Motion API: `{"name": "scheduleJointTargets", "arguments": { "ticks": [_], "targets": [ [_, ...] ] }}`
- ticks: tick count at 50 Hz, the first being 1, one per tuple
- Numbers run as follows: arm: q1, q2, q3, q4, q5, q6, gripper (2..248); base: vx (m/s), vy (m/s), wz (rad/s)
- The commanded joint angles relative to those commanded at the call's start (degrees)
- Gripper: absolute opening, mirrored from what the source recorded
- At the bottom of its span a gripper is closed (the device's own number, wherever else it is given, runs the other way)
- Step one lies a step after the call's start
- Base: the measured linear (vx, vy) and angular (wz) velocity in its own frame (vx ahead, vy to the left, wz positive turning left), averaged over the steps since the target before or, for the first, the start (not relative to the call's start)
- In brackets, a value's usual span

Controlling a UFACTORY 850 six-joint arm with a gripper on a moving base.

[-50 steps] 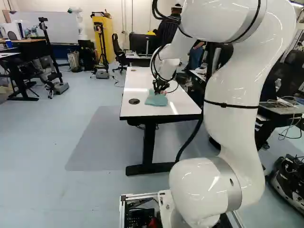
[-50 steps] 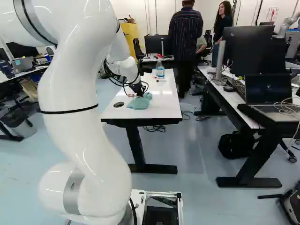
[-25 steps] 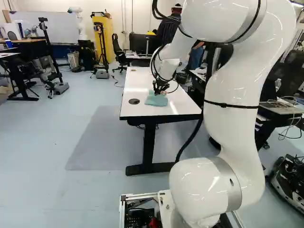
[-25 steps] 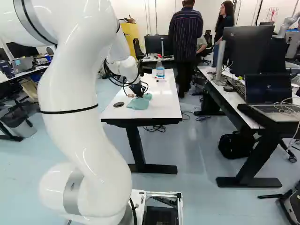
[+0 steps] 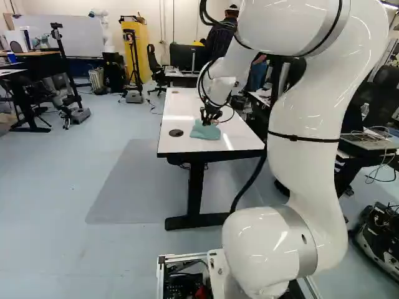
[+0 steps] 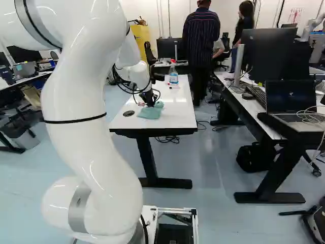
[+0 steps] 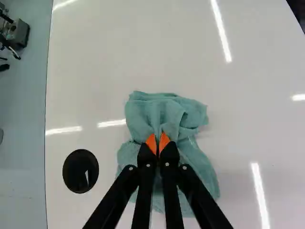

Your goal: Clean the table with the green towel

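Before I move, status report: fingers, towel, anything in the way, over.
Fingers shut on green towel. Towel bunched on white table. Black disc beside it; spray bottle farther off, likely not in the way.

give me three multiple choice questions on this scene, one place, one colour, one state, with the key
1. Where is the spray bottle? A floor; B chair; C white table
2. What colour are the finger pads? A blue; B orange; C white
3. How does the towel lie? A crumpled; B neatly folded; C hanging off the table

1 C: it stands toward the table's far end in the right base view.
2 B: both pads show orange in the wrist view.
3 A: its folds bunch up at the jaws.
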Motion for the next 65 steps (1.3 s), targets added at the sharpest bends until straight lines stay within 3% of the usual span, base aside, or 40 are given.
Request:
{"name": "scheduleJointTargets", "arguments": {
  "ticks": [26, 57, 65],
  "targets": [
    [-0.2, -0.1, -0.2, 0.0, -1.2, 0.0, 28, 0.0, 0.0, 0.0],
    [-4.7, -4.7, -6.0, 0.0, -1.2, 0.0, 28, 0.0, 0.0, 0.0],
    [-5.1, -6.4, -8.2, 0.0, -1.2, 0.0, 28, 0.0, 0.0, 0.0]
  ]
}}
